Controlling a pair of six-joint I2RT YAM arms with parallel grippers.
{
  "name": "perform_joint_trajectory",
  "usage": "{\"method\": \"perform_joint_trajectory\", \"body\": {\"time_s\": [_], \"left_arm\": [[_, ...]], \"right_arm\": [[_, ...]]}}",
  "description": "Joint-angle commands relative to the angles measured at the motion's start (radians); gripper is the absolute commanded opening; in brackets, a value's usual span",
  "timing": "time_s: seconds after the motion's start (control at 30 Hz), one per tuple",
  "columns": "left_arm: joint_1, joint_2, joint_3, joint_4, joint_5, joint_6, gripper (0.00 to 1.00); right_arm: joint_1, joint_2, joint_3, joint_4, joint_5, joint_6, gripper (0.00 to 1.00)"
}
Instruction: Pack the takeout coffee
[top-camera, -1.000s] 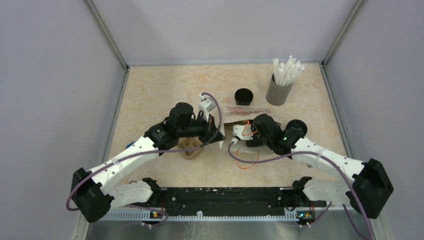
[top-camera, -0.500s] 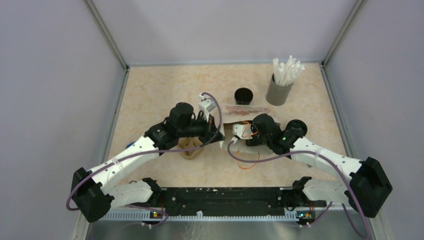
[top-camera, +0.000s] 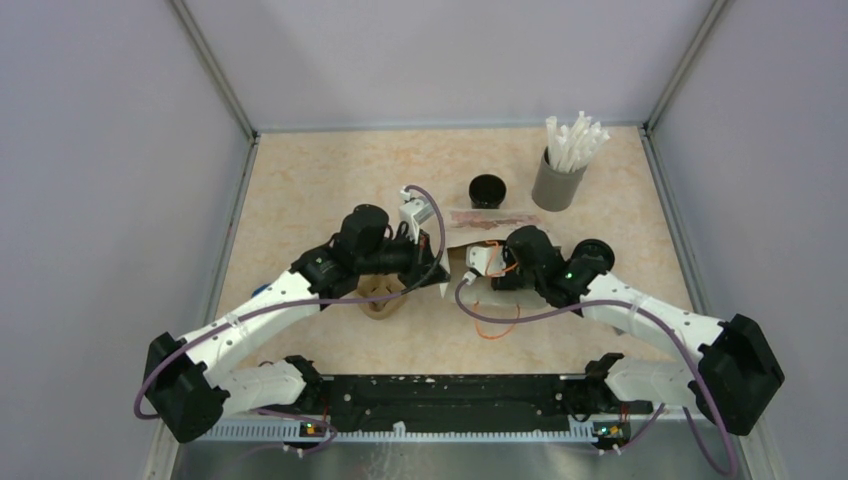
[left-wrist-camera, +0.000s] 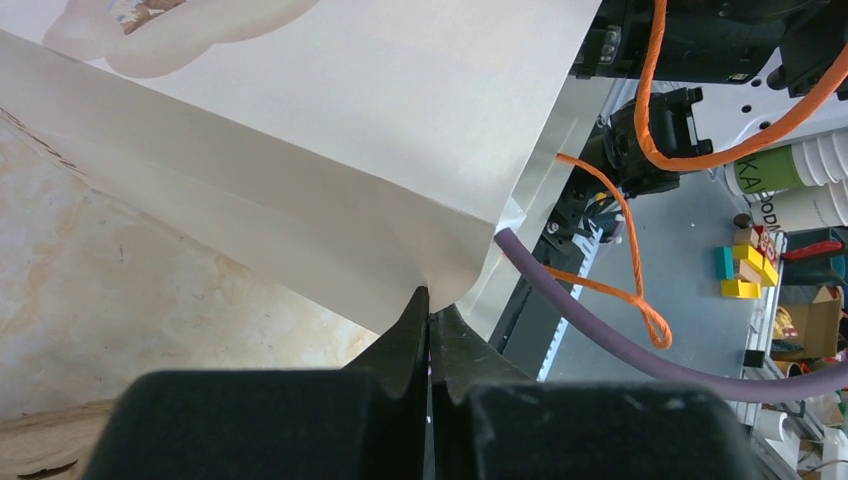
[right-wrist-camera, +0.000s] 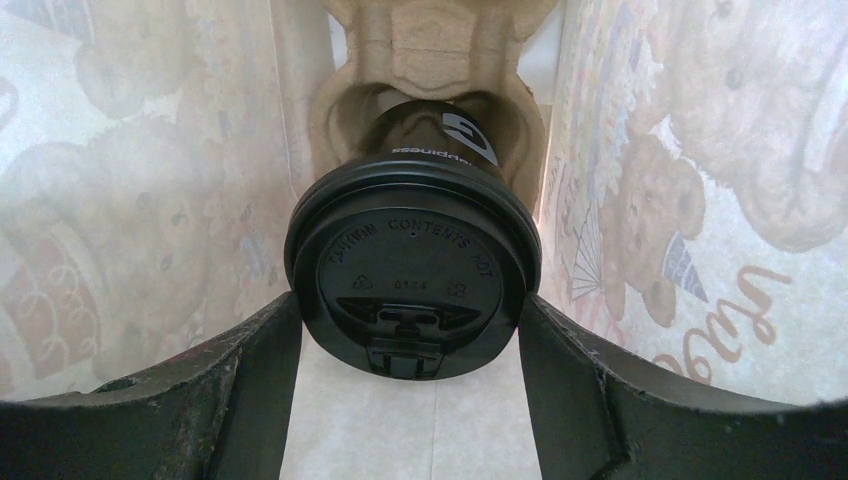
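The beige marbled worktop (top-camera: 300, 180) carries a paper bag (left-wrist-camera: 330, 120) printed with teddy bears, standing upright near the middle, between the two arms. Deep inside the bag sits a brown pulp carrier (right-wrist-camera: 430, 40), and the black coffee cup (right-wrist-camera: 412, 250) with its black lid rests with its base in one of the carrier's hollows, lid facing the bag's mouth. The right tool (right-wrist-camera: 408, 300) reaches into the bag, its jaws spread wide on either side of the lid and pressed against its rim, holding the cup. The left tool (left-wrist-camera: 429, 315) is closed tight, pinching the upper rim of the bag at its left side. Toward the far right corner of the worktop stands a grey holder (top-camera: 556, 182) full of white wrapped straws (top-camera: 575, 140), and just left of it an open black cup (top-camera: 487, 191).
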Motion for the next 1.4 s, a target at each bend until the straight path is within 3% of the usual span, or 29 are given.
{"method": "perform_joint_trajectory", "body": {"time_s": [0.0,0.47,0.6,1.37], "left_arm": [[-0.002,0.014,0.052,0.029,0.032,0.016,0.0],[-0.002,0.024,0.06,0.026,0.025,0.009,0.0],[-0.002,0.024,0.06,0.028,0.023,0.008,0.0],[-0.002,0.039,0.078,0.029,0.024,0.002,0.0]], "right_arm": [[-0.022,-0.009,0.047,-0.106,-0.051,0.041,0.64],[-0.022,-0.05,0.095,-0.185,-0.075,0.018,0.72],[-0.022,-0.055,0.109,-0.204,-0.082,0.013,0.8],[-0.021,-0.094,0.171,-0.27,-0.107,0.024,0.78]]}}
